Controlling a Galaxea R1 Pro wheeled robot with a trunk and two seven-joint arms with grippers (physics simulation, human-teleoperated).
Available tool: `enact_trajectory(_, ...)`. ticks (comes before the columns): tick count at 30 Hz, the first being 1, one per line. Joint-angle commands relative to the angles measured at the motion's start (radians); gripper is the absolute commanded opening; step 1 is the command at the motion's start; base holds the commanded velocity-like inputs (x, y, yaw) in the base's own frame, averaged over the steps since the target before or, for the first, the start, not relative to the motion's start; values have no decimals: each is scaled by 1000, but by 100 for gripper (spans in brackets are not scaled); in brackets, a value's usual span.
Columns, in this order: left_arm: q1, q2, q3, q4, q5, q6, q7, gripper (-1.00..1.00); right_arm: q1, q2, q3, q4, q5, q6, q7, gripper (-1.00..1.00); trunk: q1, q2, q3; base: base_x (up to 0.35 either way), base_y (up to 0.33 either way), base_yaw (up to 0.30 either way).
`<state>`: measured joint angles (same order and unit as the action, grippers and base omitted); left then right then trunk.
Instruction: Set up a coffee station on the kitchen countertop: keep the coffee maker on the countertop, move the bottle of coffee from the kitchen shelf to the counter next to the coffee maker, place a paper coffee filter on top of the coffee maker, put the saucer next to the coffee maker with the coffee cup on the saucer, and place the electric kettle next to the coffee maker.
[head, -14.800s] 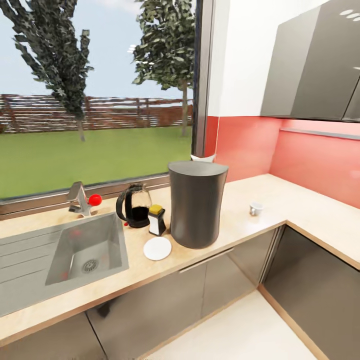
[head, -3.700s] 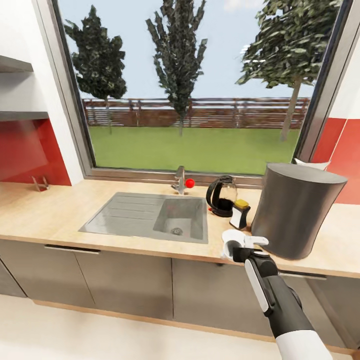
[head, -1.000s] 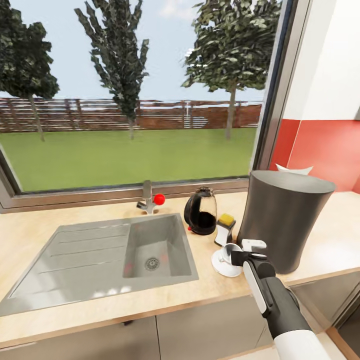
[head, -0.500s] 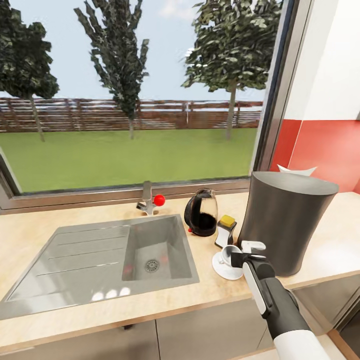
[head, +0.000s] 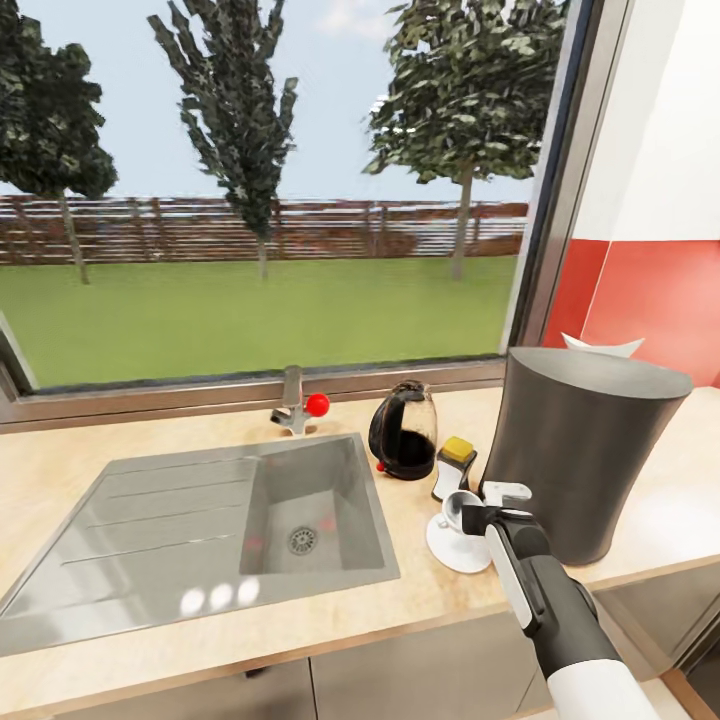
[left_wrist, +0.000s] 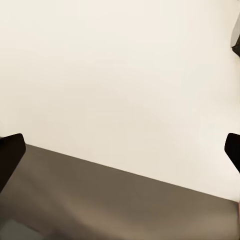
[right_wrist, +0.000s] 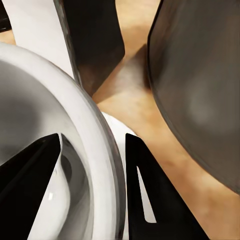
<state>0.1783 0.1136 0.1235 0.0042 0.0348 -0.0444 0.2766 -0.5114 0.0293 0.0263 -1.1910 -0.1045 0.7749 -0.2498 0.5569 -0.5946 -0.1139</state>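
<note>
Behind the kitchen countertop (head: 90, 470) a wide window fills the upper half of the head view with lawn, trees and a fence. At lower left of that frame lies the grey sink (head: 200, 525), with a red-knobbed tap (head: 300, 405) behind it. Right of centre stands the electric kettle (head: 402, 432), and just beside it the bottle of coffee (head: 452, 468), close to the coffee maker (head: 580, 450) at the right. A white paper coffee filter (head: 603, 346) peeks up at the far edge of the coffee maker's top.

The saucer (head: 450, 548) lies in front of the bottle, just left of the coffee maker's base. The right gripper (head: 480, 508) reaches up from the lower right and clasps the coffee cup (head: 461, 506) over the saucer; in the right wrist view its dark fingers (right_wrist: 155, 200) straddle the cup's white wall (right_wrist: 107, 165). Whether the cup touches the saucer cannot be told.

In the left wrist view the left gripper (left_wrist: 120, 150) has its dark fingertips (left_wrist: 10, 155) spread wide at the frame's side edges, holding nothing.
</note>
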Motion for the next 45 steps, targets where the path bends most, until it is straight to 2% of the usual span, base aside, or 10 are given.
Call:
enact_trajectory(1, 0, 0, 5, 0, 4, -5, 0, 100, -1, 0, 1, -1, -11, 3, -9, -100, 0, -1, -2, 11, 0, 0)
enact_trajectory(9, 0, 0, 6, 1, 4, -5, 1, 100, -1, 0, 1, 0, -10, 3, -9, -100, 0, -1, -2, 2, 0, 0)
enact_trajectory(10, 0, 0, 6, 1, 4, -5, 1, 100, 0, 0, 1, 0, -10, 3, -9, 100, 0, -1, -2, 0, 0, 0)
enact_trajectory(38, 0, 1, 7, 0, 5, -5, 1, 100, -1, 0, 3, -2, -11, 3, -9, 100, 0, -1, -1, 0, 0, 0)
enact_trajectory(45, 0, 1, 7, -1, 6, -5, 4, 100, 0, 0, 4, -4, -11, 3, -9, 100, 0, -1, 8, 0, 0, 0)
